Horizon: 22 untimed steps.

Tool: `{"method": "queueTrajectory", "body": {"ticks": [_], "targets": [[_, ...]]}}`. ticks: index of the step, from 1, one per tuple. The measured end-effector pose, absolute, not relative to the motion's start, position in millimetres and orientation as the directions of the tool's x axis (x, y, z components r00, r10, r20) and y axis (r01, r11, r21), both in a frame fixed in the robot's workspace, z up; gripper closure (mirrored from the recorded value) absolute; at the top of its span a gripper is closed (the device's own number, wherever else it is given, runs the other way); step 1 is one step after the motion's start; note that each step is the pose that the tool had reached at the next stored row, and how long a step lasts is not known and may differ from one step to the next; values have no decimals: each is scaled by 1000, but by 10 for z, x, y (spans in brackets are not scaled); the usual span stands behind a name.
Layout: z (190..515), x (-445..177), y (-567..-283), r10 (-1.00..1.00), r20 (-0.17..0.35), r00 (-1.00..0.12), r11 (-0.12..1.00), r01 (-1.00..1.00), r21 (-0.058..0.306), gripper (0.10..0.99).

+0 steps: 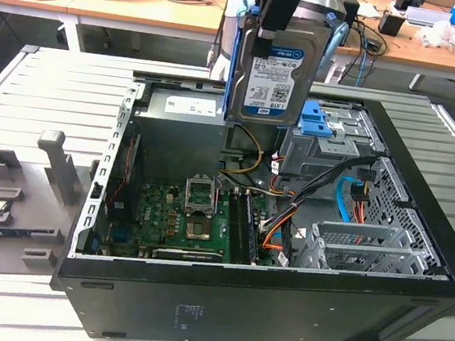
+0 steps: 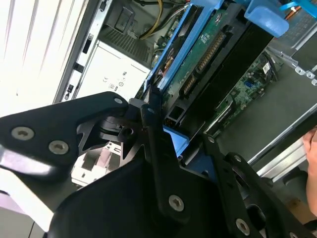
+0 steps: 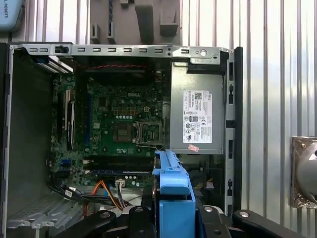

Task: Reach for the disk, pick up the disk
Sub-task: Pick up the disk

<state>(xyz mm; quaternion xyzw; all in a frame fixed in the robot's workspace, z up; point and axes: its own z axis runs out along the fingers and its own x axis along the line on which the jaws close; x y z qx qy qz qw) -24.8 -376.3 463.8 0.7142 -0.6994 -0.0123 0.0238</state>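
Disk [image 1: 278, 69] clamped in gripper [image 1: 277, 20], held upright, lower edge at opening of computer case [image 1: 420, 209]; pickup judged done.

Disk [image 1: 273, 70] held up edge-on by gripper [image 1: 277, 11], lower edge at opening of PC case [image 1: 195, 307]; little free air round it. Below: drive cage w/ blue latch [image 1: 324, 120] just beside disk's lower edge, on exterior view's right. Cable bundle [image 1: 290, 202] crosses mid-case. PSU [image 3: 196, 114] blocks one corner. Motherboard [image 3: 119, 129] area open from above, low parts only. Grey fixture blocks [image 1: 60, 164] stand on table [image 1: 46, 100] outside case, well apart.
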Motion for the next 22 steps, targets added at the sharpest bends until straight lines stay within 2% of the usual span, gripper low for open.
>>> {"method": "queueTrajectory", "body": {"ticks": [22], "targets": [[4619,-248,-4381,-999,24,21,-20,-998,51,722]]}}
